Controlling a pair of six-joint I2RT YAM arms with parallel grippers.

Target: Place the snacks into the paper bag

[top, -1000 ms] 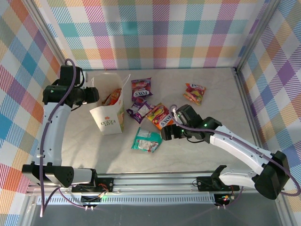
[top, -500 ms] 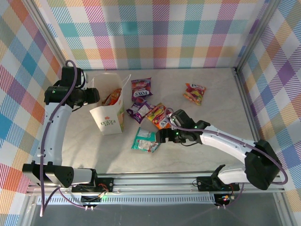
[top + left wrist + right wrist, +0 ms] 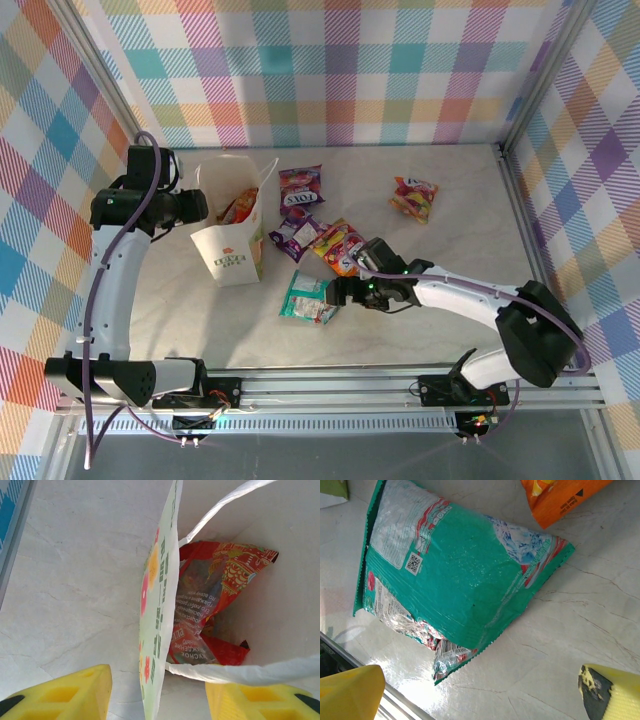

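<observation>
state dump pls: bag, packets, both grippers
paper bag: standing, top open, at the left of the table
in bag: red packet
on table: teal packet, orange packet, purple packets, red-yellow packet
left gripper: half open, above and beside the bag
right gripper: open, at the teal packet, nothing held
left to pack: five packets

Pastel multi-colour plaid walls (image 3: 330, 70) on 3 sides, w/ grey metal corner posts (image 3: 545, 72). Pale marble-look tabletop (image 3: 470, 235), evenly lit.
</observation>
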